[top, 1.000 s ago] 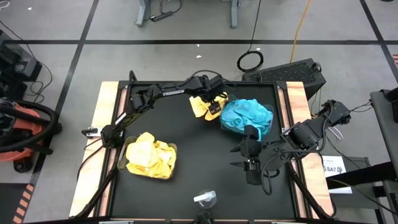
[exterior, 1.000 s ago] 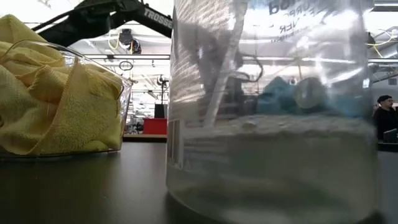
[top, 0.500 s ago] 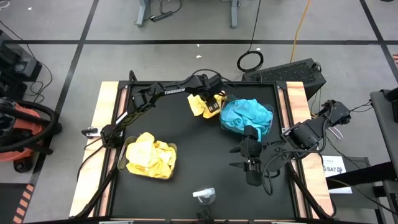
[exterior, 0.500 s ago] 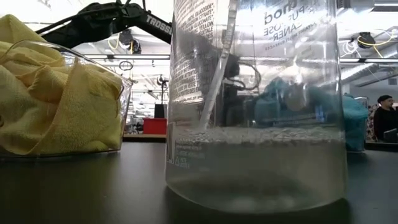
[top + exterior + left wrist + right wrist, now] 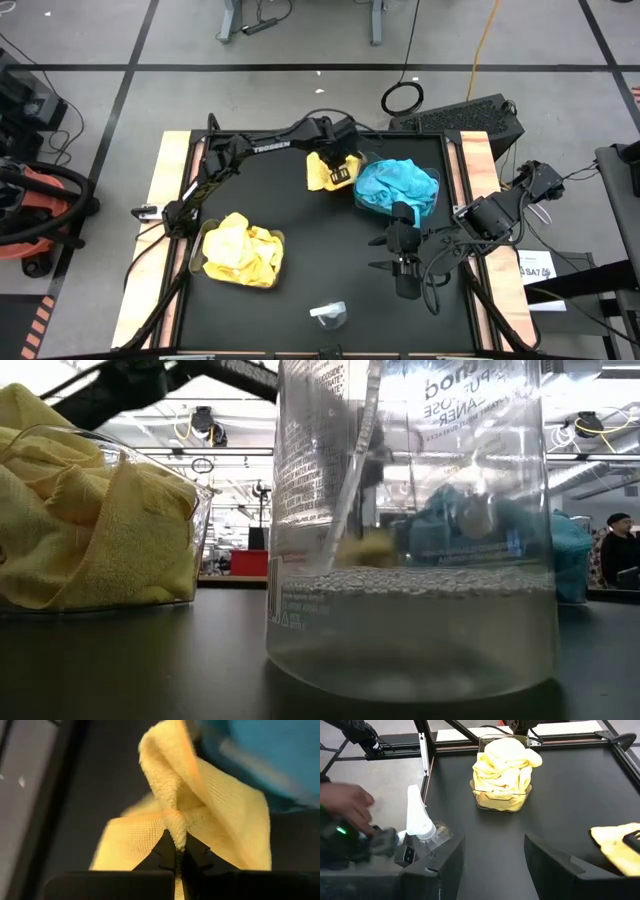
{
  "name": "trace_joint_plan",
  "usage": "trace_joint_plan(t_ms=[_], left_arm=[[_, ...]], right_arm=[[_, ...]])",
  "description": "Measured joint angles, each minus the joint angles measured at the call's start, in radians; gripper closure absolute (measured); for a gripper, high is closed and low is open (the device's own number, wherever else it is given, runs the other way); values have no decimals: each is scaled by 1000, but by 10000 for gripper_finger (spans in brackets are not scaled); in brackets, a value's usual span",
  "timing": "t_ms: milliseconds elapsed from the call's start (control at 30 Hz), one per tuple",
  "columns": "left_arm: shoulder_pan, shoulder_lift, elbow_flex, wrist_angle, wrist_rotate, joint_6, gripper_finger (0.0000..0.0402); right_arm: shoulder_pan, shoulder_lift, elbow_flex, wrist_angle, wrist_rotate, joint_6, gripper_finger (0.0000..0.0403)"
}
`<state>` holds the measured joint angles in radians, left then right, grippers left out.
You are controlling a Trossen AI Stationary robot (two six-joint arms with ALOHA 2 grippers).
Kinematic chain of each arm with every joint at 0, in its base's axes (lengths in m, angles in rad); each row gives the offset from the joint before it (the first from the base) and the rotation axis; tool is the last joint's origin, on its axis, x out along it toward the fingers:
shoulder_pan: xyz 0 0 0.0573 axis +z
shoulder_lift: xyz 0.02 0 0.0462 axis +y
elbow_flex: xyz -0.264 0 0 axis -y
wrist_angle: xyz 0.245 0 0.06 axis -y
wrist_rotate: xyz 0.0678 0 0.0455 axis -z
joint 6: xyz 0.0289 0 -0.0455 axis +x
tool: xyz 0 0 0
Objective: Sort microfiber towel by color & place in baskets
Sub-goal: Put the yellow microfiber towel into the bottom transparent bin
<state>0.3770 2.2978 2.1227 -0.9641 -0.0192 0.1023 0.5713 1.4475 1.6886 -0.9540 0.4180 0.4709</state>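
Gripping a loose yellow towel (image 5: pixel 200 815) by a pinched fold, the left end effector (image 5: pixel 340 168) hung over the far middle of the worktop (image 5: pixel 300 235), just beside the basket of teal towels (image 5: pixel 398 186). This looked like the carrying step for that towel. The next move would call for swinging it across to the near-left basket (image 5: pixel 241 251), already heaped with yellow towels, and letting go. The right end effector (image 5: pixel 400 262) waited with fingers spread, empty, near the worktop's right side.

Two clear baskets (image 5: pixel 196 262) (image 5: pixel 362 204), two claws (image 5: pixel 343 172) (image 5: pixel 403 268), one spray bottle (image 5: pixel 328 315), one loose yellow towel (image 5: pixel 322 172).
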Motion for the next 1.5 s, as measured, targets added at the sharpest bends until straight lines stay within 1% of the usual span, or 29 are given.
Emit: trace_joint_plan(t_ms=[100, 300, 400, 733, 967, 1200, 1267, 1400, 1500], left_arm=[[-9, -74, 0, -8, -13, 26, 398], [-35, -234, 2, -50, -39, 74, 398], [-53, -310, 2, -91, -57, 101, 398], [-160, -538, 2, -288, -62, 113, 398], [-273, -670, 2, -422, -44, 59, 398], [-414, -769, 2, -567, -35, 7, 398], [-451, -794, 1, -599, -14, -17, 398], [-525, -853, 0, -601, 60, -94, 398], [-580, -890, 0, -604, 74, -165, 398]], right_arm=[[-2, 0, 0, -21, 23, -12, 206], [-18, 0, 0, -116, 173, 9, 206], [-33, 0, 0, -139, 215, 15, 206], [-110, 1, 0, -152, 216, -22, 206], [-168, 1, 0, -148, 216, -83, 206], [-214, 1, 0, -119, 212, -160, 206], [-223, 1, 0, -111, 211, -179, 206], [-241, 1, 0, -105, 209, -201, 206], [-252, 1, 0, -99, 209, -212, 206]])
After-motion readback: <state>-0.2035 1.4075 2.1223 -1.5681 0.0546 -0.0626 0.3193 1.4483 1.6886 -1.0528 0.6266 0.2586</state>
